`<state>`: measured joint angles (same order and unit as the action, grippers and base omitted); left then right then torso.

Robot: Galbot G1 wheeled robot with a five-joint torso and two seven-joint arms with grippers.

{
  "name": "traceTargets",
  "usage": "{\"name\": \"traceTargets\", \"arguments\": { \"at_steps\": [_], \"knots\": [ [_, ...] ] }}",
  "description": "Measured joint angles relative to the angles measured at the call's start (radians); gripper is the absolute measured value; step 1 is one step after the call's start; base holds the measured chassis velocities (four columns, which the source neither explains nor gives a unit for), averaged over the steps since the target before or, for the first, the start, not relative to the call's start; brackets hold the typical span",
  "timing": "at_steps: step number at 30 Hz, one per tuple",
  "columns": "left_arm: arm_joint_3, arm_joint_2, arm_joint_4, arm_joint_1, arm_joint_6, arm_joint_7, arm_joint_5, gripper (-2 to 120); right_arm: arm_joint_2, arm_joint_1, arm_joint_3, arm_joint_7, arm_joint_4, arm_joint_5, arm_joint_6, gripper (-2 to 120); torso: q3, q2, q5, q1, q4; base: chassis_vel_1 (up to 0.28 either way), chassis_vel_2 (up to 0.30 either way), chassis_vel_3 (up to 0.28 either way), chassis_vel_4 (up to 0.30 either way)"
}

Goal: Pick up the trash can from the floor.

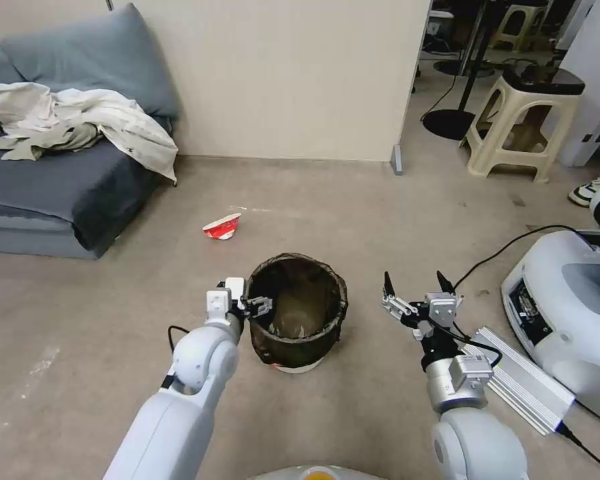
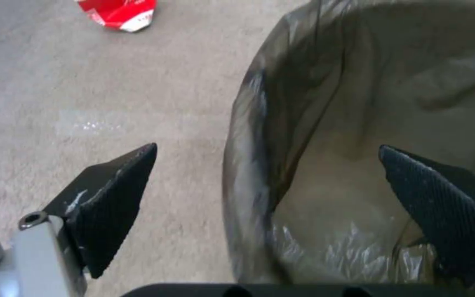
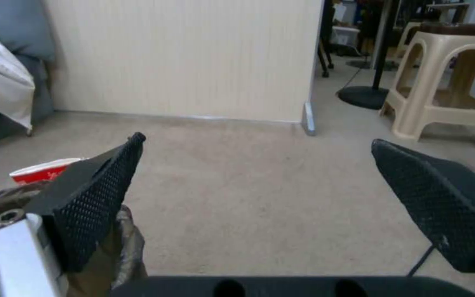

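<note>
The trash can (image 1: pixel 299 313), a small round white bin lined with a dark bag folded over its rim, stands upright on the floor (image 1: pixel 380 213) right in front of me. My left gripper (image 1: pixel 250 305) is open at the can's left rim. In the left wrist view, the left gripper (image 2: pixel 268 181) straddles the bagged wall (image 2: pixel 248 136), with one finger (image 2: pixel 111 202) outside and the other (image 2: pixel 441 210) inside the can. My right gripper (image 1: pixel 414 280) hangs open to the right of the can, apart from it and holding nothing. The right wrist view shows the can's edge (image 3: pixel 125 243) beside the right gripper (image 3: pixel 258 140).
A crumpled red-white wrapper (image 1: pixel 221 227) lies on the floor behind the can. A grey sofa (image 1: pixel 47 180) with cloth on it stands at the left. A beige stool (image 1: pixel 520 127) is far right. A white machine (image 1: pixel 567 307), a silver box (image 1: pixel 520 387) and a black cable crowd the right side.
</note>
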<state>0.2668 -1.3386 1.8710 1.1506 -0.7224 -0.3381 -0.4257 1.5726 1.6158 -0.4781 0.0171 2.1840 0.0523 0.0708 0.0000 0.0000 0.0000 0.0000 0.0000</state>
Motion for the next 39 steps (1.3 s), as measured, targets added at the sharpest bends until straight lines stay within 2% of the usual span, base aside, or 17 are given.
{"name": "traceTargets", "arguments": {
  "at_steps": [9, 17, 29, 39],
  "knots": [
    [-0.027, -0.003, -0.08, -0.084, -0.005, -0.018, -0.035, 100, 0.0, 0.005, -0.002, 0.0, -0.007, 0.001, -0.003, 100, 0.0, 0.0, -0.0001, 0.0, 0.0, 0.0, 0.0, 0.0, 0.0],
    [-0.028, -0.004, -0.134, -0.112, -0.007, -0.018, -0.044, 100, 0.002, 0.006, -0.005, 0.001, -0.014, 0.002, -0.003, 100, 0.0, 0.0, 0.0, 0.0, 0.0001, 0.0, 0.0, 0.0, 0.0],
    [-0.012, -0.004, -0.18, -0.121, -0.012, 0.002, -0.056, 100, 0.002, 0.004, -0.005, 0.002, -0.022, 0.002, -0.005, 100, 0.0, 0.0, 0.0004, 0.0, 0.0002, 0.0, 0.0, 0.0, 0.0],
    [-0.012, -0.006, -0.187, -0.116, -0.011, 0.009, -0.053, 98, 0.002, 0.003, -0.005, 0.003, -0.024, 0.002, -0.005, 100, 0.0, 0.0, 0.0004, 0.0, 0.0002, 0.0, 0.0, 0.0, 0.0]
  ]
}}
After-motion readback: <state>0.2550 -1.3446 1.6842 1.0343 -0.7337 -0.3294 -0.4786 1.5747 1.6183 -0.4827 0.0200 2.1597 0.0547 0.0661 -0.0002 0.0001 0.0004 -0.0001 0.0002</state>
